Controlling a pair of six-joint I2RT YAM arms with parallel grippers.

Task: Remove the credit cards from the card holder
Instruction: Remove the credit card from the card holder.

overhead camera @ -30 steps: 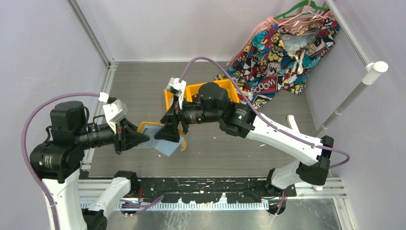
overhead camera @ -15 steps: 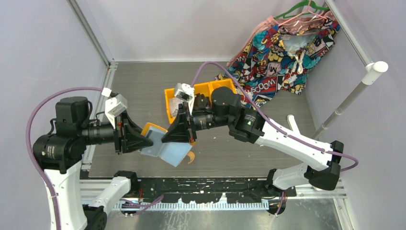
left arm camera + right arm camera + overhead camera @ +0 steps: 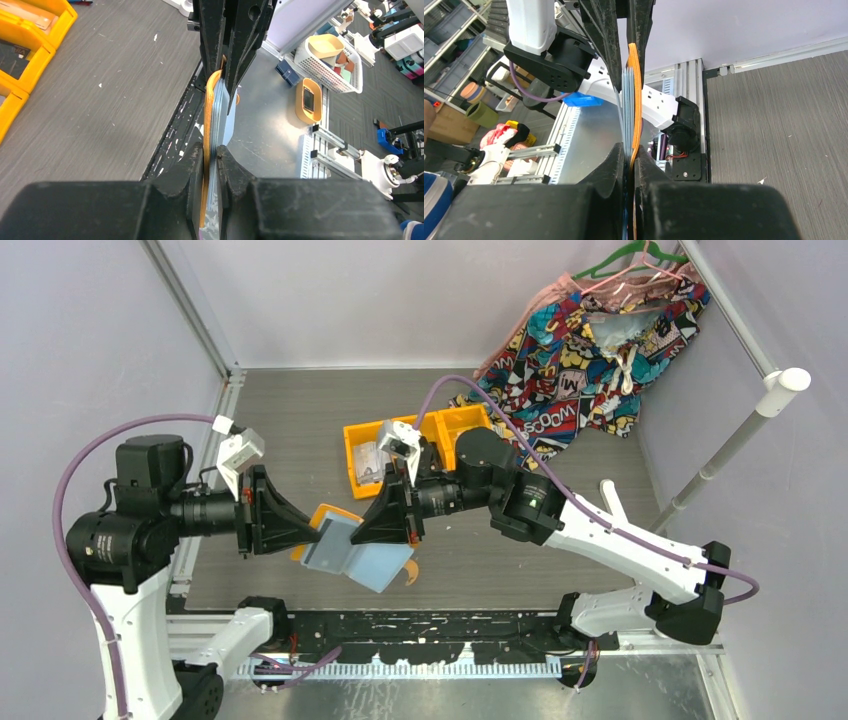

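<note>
The card holder hangs in the air above the table's near part, between my two grippers. Its orange cover faces away and pale blue pockets fan toward the front; a small orange tab sticks out. My left gripper is shut on its left end, and in the left wrist view the left gripper pinches the holder edge-on. My right gripper is shut on the holder; the right gripper clamps cover and pockets together. No credit cards can be made out in the pockets.
An orange bin stands behind the grippers, with a pale flat piece and a dark one in its compartments. Colourful clothing hangs at the back right. A white post stands right. The black rail runs along the near edge.
Both arms carried the holder right and toward the near edge. The right gripper, open a second ago, has shut on the holder. The pockets fan out more.
</note>
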